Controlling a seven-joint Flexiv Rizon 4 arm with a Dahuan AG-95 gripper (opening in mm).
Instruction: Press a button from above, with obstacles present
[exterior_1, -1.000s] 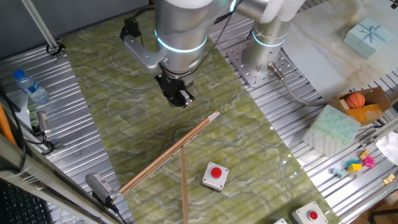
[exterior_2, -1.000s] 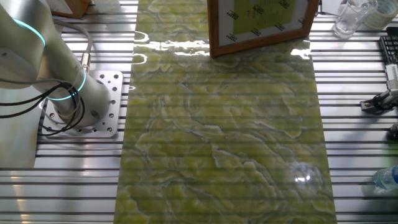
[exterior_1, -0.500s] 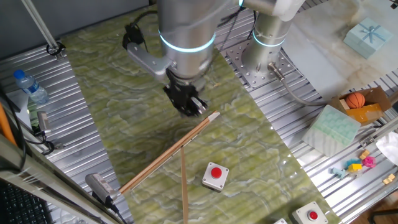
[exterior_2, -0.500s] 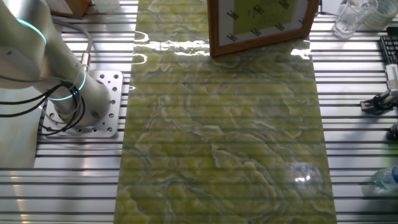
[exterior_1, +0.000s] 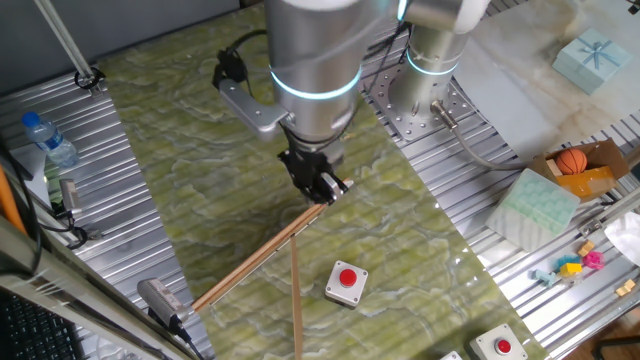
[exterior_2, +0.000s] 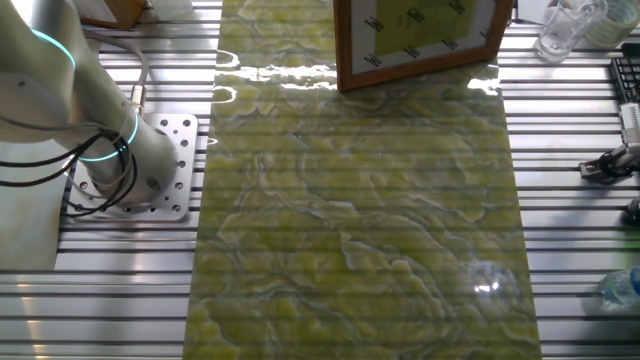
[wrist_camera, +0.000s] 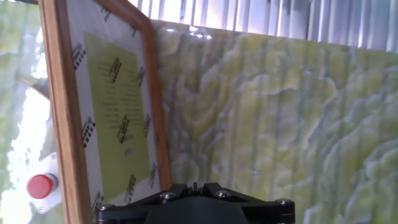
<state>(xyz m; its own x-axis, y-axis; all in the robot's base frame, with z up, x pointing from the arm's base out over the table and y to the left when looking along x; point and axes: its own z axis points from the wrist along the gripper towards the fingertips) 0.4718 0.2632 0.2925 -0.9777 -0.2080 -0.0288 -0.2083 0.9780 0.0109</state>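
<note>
The fingers (exterior_1: 318, 186) hung over the upper end of a wooden picture frame; they were closed. The frame and its back stand met at an angle on the green-veined bench (exterior_1: 190, 150). The button (exterior_1: 346, 281) sat just beyond them, well apart from the fingers.

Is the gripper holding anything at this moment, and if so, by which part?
Nothing appears held. The gripper hangs over the upper end of the wooden picture frame, short of the button; the fingers are closed.
</note>
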